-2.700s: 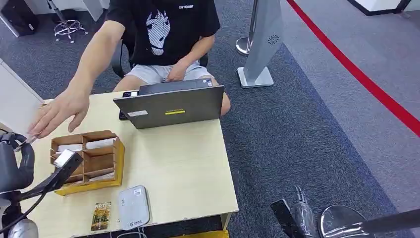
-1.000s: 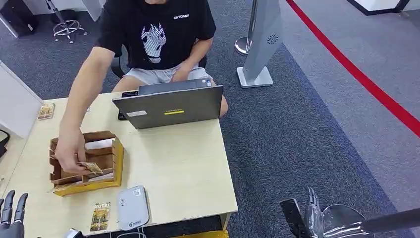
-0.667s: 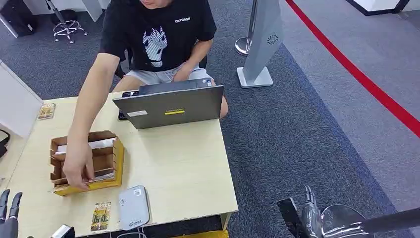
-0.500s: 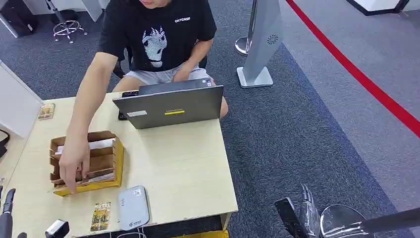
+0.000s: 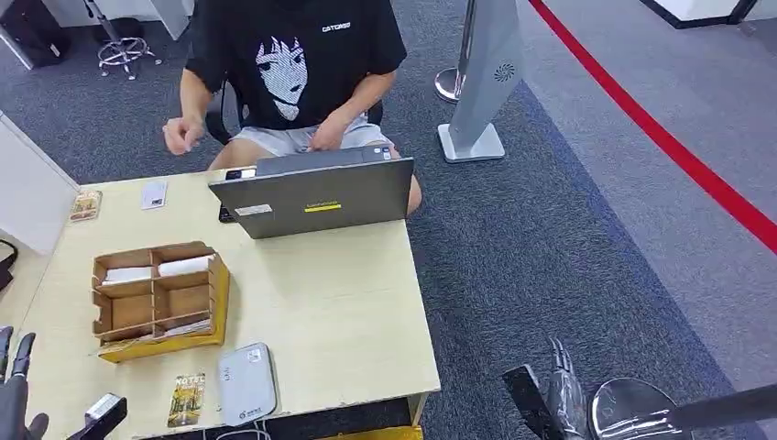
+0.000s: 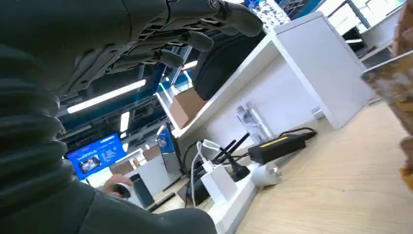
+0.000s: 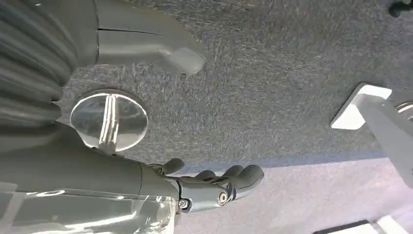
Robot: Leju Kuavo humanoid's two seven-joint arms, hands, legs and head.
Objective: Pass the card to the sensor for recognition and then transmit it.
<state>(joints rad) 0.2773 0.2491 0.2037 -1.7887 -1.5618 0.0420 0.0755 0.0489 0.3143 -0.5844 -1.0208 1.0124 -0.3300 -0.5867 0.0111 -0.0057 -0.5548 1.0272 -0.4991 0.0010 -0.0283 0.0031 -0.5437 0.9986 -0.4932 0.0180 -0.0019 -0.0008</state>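
Task looks unstarted: card [image 5: 188, 400] lies flat just left of the white sensor [image 5: 246, 383] at the table's near edge, untouched, while left hand [image 5: 13, 396] hovers empty, fingers spread, and right hand [image 7: 214, 187] hangs empty over carpet.

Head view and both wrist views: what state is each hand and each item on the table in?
left hand: open, holds nothing
right hand: open, hanging over the carpet
laptop: lid up, back toward the robot
wooden organizer: upright, cards in its compartments
card reader: flat near the table's front edge
hotel card: flat beside the reader
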